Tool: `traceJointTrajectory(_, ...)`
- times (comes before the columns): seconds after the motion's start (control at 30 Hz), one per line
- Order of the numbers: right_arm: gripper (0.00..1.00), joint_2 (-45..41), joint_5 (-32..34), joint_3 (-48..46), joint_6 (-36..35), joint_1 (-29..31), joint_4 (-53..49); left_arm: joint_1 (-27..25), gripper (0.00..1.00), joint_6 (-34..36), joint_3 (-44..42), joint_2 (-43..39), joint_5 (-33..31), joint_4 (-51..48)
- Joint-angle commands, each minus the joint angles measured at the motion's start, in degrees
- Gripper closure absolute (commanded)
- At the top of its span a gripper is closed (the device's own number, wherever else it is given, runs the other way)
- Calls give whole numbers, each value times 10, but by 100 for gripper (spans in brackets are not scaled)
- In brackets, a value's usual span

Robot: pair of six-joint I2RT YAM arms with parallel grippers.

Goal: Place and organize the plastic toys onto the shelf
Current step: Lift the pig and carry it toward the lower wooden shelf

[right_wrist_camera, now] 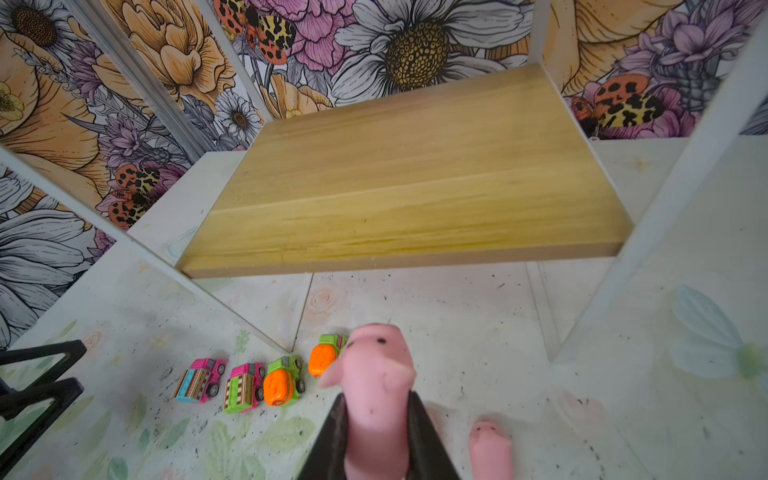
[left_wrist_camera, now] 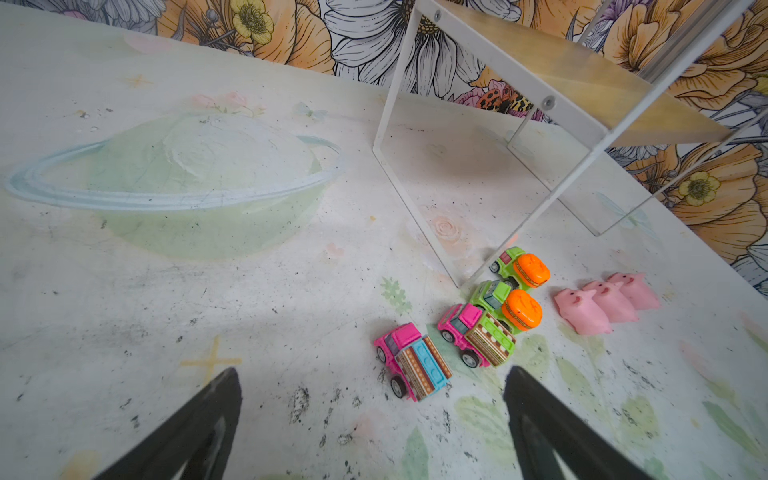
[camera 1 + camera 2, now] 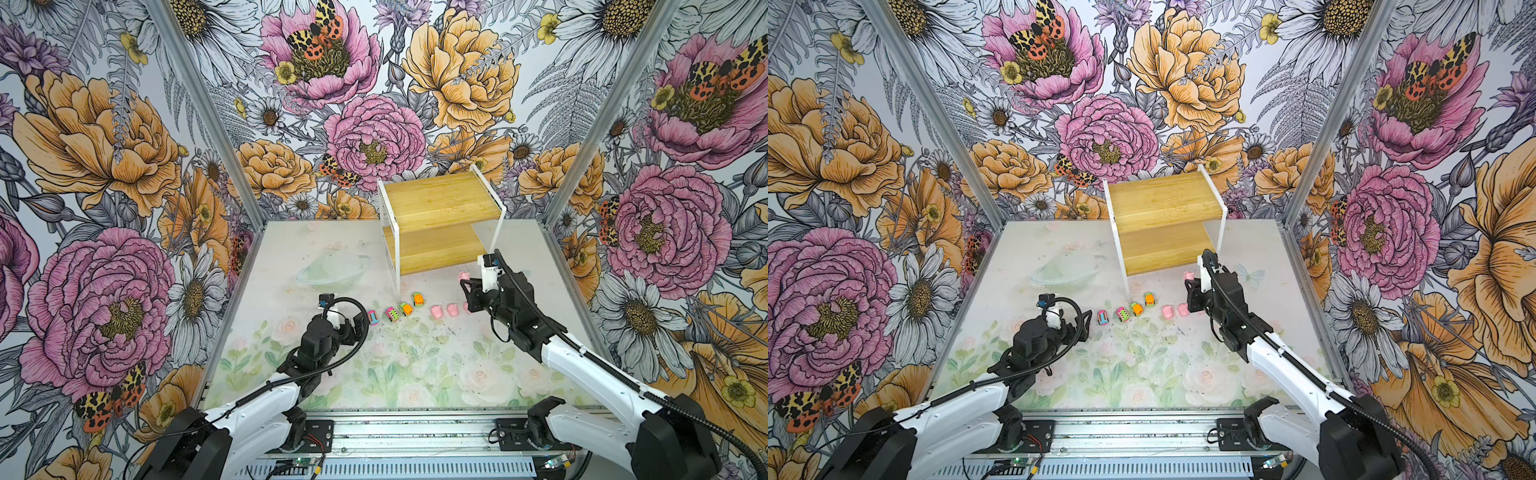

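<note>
a pink pig (image 1: 376,374) is held between the right fingers (image 1: 424,444), which are closed narrowly on its rear body while the snout end projects forward; it is carried clear of the worktop (image 3: 415,374), just in front of the lower board of the shelf (image 1: 399,166) and near the front leg on that arm's side; both boards are seen bare.

the toy is judged very light and soft, since its body appears pinched in where the fingers meet it; a gentle squeeze across the middle of the body is thought enough, and a harder one might make it spring away on release; its matte skin looks grippy rather than slippery, and breakage seems unlikely.

three more pigs (image 2: 609,301) lie side by side on the worktop, with small gaps between them; four cars (image 2: 478,336) are lined up beside them, by the shelf's other front leg; the cars are judged hard, stiff and free to roll on their wheels, so they would best be taken across the flanks, not end to end.

the right arm is stretched forward from its base, with the fingers aimed at the shelf; the left arm is folded at the elbow, and the left fingers (image 2: 199,424) are spread wide and empty above the worktop, just beside the pink-and-blue car (image 2: 411,361).
</note>
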Motion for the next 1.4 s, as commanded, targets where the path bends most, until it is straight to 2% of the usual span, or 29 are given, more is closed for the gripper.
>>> traceJointTrajectory(0.0,76,37,-54,47,-31,-38,-17,10,1,5,14,-4,14,8)
traceJointTrajectory(0.23,77,73,-85,98,-42,-90,-14,19,1,-1,6,-13,16,10)
traceJointTrajectory(0.6,77,109,-89,84,-11,-103,75,20,1,-1,7,-2,22,18)
traceJointTrajectory(0.83,78,113,-67,45,34,-104,152,20,1,2,10,5,28,20)
traceJointTrajectory(1.37,78,113,-19,11,64,-108,211,21,1,2,9,2,31,20)
